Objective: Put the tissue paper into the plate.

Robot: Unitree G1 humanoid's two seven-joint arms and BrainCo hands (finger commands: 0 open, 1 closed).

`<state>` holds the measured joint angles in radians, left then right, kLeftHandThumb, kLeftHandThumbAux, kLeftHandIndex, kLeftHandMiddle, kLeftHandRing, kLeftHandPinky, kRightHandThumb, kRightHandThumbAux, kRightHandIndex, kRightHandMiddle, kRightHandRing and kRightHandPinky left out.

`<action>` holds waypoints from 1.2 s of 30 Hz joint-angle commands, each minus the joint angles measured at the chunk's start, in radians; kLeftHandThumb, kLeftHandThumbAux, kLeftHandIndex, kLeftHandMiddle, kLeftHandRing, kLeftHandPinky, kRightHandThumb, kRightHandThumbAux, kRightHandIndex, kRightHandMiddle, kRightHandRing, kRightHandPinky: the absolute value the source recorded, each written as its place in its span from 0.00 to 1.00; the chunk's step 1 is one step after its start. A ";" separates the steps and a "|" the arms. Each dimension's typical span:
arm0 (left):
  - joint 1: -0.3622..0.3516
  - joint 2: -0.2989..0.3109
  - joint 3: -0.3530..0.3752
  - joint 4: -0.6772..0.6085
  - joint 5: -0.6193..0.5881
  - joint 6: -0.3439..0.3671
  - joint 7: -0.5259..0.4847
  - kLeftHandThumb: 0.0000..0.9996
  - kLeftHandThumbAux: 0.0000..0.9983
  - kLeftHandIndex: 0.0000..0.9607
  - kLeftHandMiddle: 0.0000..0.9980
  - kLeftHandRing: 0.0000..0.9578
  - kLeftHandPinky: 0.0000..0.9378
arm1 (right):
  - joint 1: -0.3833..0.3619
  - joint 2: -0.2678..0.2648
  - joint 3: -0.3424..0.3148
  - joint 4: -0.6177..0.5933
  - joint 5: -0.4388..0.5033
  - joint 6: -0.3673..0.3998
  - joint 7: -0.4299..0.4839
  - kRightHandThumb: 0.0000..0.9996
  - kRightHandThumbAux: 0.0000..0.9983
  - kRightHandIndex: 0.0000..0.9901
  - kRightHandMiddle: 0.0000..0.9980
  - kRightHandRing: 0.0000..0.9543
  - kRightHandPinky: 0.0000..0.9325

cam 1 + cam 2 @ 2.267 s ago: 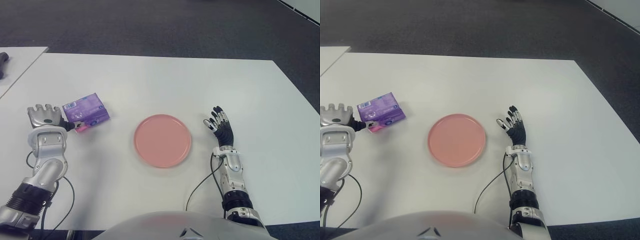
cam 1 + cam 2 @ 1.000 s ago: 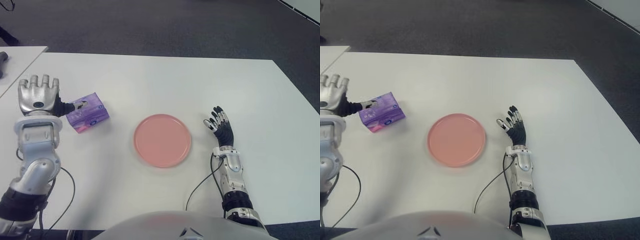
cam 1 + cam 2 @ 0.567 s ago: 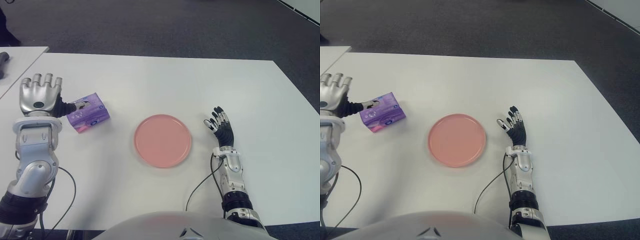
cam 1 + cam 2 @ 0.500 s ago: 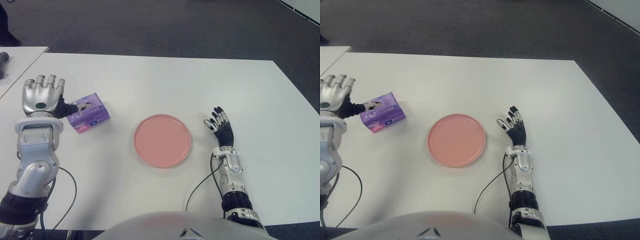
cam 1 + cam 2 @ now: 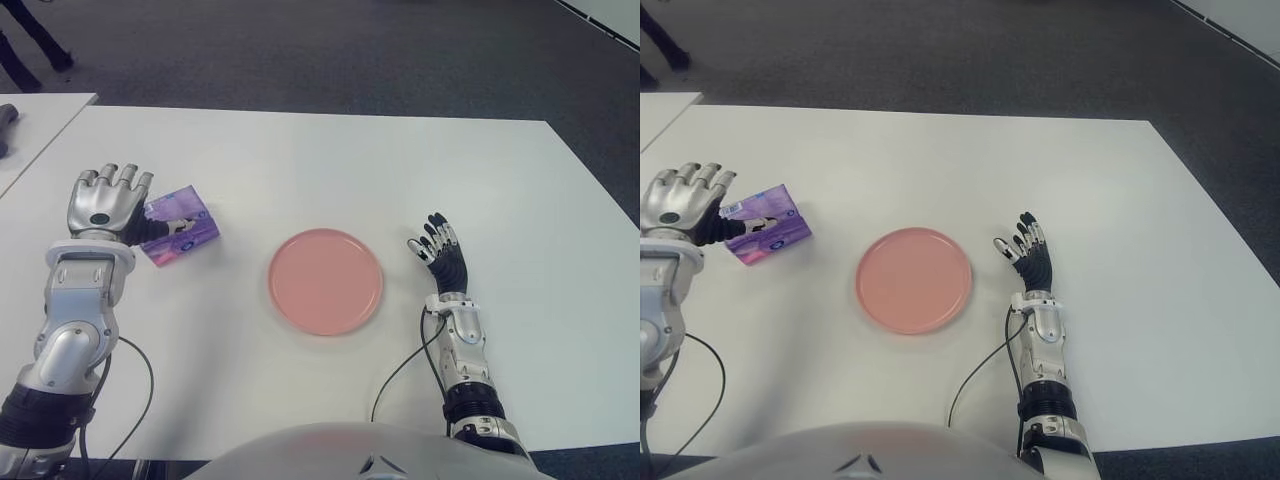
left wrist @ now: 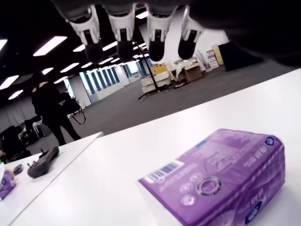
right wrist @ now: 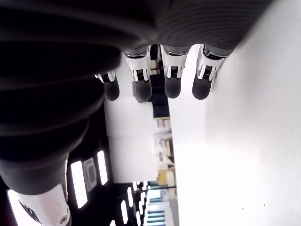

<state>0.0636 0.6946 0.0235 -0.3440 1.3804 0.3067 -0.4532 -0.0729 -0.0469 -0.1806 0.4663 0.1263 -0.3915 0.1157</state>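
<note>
While nothing lies in the plate, the task reads as barely begun.

Progress: the pink plate (image 5: 325, 280) is bare; the grasp, the lift, the carry to the plate and the release all appear to be left.

Tissue paper: the purple tissue pack (image 5: 180, 227) lies on the white table (image 5: 330, 165), well apart from the plate, on the robot's left side of it.

Left hand: the left hand (image 5: 105, 203) shows just beside the pack and partly over its near-left end; in its wrist view the fingers (image 6: 123, 35) are spread above the pack with a clear gap, so it holds nothing. The thumb reaches toward the pack's side, but I cannot tell whether it touches.

Right hand: the right hand (image 5: 437, 250) shows just right of the plate, fingers extended and holding nothing.

Writing: the pack's top bears a white barcode label and round printed emblems, but no brand name or word can be read.

Background: a person (image 6: 51, 109) stands far off beyond a second table.
</note>
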 commanded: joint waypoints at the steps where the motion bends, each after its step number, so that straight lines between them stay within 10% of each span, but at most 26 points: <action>1: 0.000 0.008 -0.022 0.045 -0.018 -0.026 -0.001 0.10 0.10 0.00 0.00 0.00 0.00 | 0.033 0.008 -0.002 0.022 0.011 0.030 -0.003 0.13 0.74 0.00 0.01 0.01 0.05; 36: -0.061 0.017 -0.142 0.320 -0.090 -0.063 0.172 0.08 0.08 0.00 0.00 0.00 0.00 | 0.059 0.000 -0.008 -0.015 0.020 0.043 0.010 0.13 0.74 0.00 0.01 0.01 0.05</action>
<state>0.0136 0.7033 -0.0998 -0.0600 1.3025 0.2467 -0.3036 -0.0446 -0.0504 -0.1828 0.4298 0.1281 -0.3874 0.1241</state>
